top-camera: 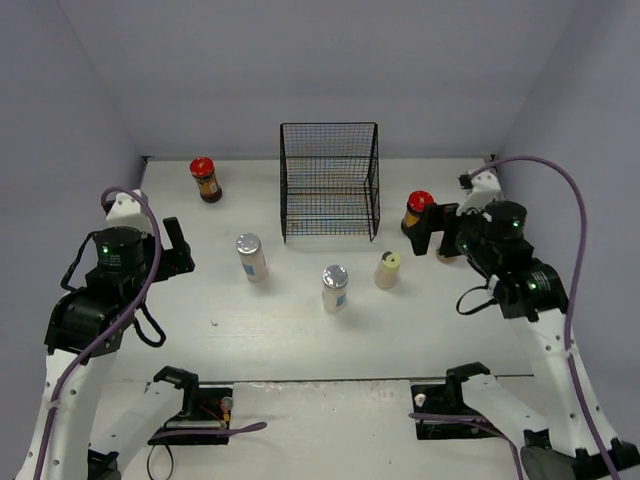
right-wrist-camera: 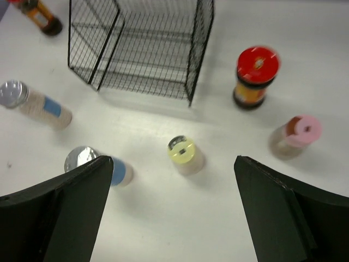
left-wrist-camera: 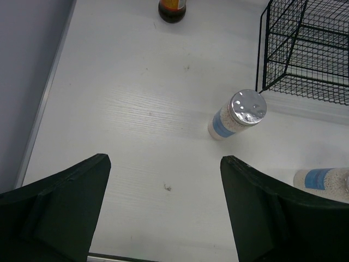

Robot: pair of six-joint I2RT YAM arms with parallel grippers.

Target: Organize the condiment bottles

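On the table (top-camera: 300, 340), the left silver-capped bottle (top-camera: 251, 257), right silver-capped bottle (top-camera: 335, 288) and yellow-green-capped bottle (top-camera: 388, 269) stand in front of the wire basket (top-camera: 330, 180). The back-left red-lidded jar (top-camera: 205, 178) stands left of the basket. The right red-lidded jar (top-camera: 417, 212) and pink-capped bottle (right-wrist-camera: 297, 136) stand to its right. Left gripper (left-wrist-camera: 164, 161) and right gripper (right-wrist-camera: 174, 161): jaws apart, holding nothing.
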